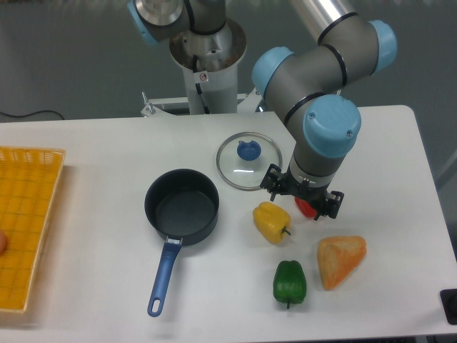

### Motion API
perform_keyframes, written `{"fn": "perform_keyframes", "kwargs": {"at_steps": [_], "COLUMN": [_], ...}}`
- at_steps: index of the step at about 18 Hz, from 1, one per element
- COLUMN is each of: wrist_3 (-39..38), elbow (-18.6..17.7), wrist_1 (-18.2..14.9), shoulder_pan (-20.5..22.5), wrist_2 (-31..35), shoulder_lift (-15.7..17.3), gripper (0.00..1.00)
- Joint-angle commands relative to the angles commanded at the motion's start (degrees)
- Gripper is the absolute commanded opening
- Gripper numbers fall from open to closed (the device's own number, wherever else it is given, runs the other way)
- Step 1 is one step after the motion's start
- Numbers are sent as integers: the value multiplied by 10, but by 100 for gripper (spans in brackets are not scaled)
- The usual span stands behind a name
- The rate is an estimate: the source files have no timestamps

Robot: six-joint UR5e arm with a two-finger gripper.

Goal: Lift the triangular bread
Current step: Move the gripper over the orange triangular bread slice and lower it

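Black gripper (305, 202) hangs well above the table (107, 150), wrist pointing straight down, sitting directly above a red object (305, 208) that only peeks out beneath it. Fingers show on both sides of the wrist from this angle; they are spread fully open; cannot tell whether they touch the red thing.

Just left and slightly forward of the gripper: yellow bell pepper (271, 222), lying on its side, stem toward the front. Near, but apart from the tool.

Forward-right of the gripper: triangular bread (340, 261), orange-tan wedge with a paler face, lying flat on the table, untouched. It sits clear of the gripper, and close beside the green bell pepper (289, 282), which stands to its left. A small gap separates the two.

Behind the gripper: glass lid (249, 161) with blue knob, flat on the table. Further left, dark saucepan (182, 206), blue handle pointing to the front edge. Far left, yellow basket (28, 214), partly out of frame.

Judgement: the pick has not begun. The arm is positioned over the wrong item's spot, so the tool likely needs to travel forward and right, then descend on the wedge. The narrow end points toward the front edge of the table; closing across the wedge's sloped sides could let it squirt out, and a wide approach risks nudging the pepper.
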Motion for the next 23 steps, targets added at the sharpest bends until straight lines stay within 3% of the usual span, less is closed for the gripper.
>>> {"fn": "perform_keyframes", "kwargs": {"at_steps": [4,7,13,20,23], "wrist_3": [-1,7,5,8,9], "elbow": [0,0,7,24,25], "wrist_1": [3,36,36,40,67], "shoulder_pan": [0,1,10,17,18], "wrist_2": [7,6,25,26,28], "shoulder_lift": [-1,-3,-22,-60,-77], "gripper": [100,100,100,100,99]}}
